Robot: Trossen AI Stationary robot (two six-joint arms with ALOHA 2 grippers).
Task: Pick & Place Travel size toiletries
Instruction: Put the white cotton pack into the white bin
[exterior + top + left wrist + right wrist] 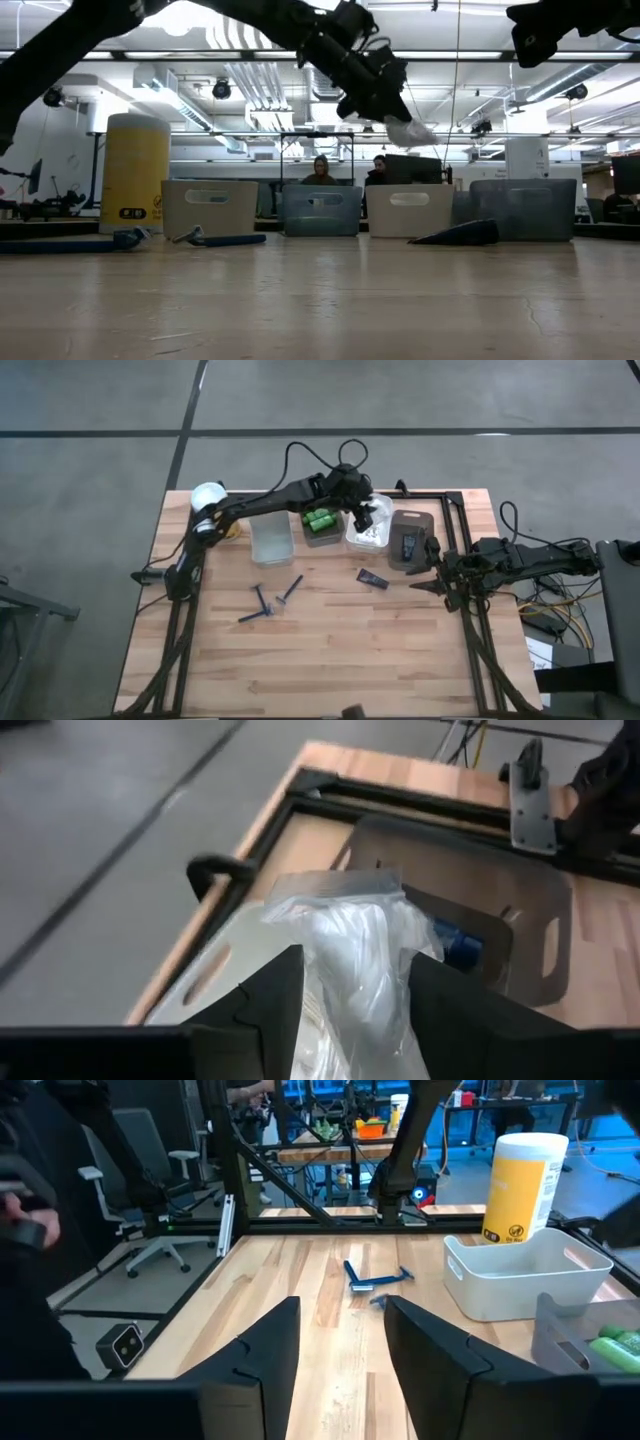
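The left gripper (362, 512) hangs above the white bin (368, 535), its fingers (265, 1000) clamped on a white packet (350, 960). The right gripper (425, 575) waits by the table's right edge, empty, fingers parted. Three razors (272, 600) and a black sachet (373, 578) lie on the table (330, 660).

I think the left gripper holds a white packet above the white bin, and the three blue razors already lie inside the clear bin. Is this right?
Not quite. The left gripper does hold a white packet above the white bin, but the three blue razors lie on the bare table, in front of the clear bin, not inside it. The high view shows this.
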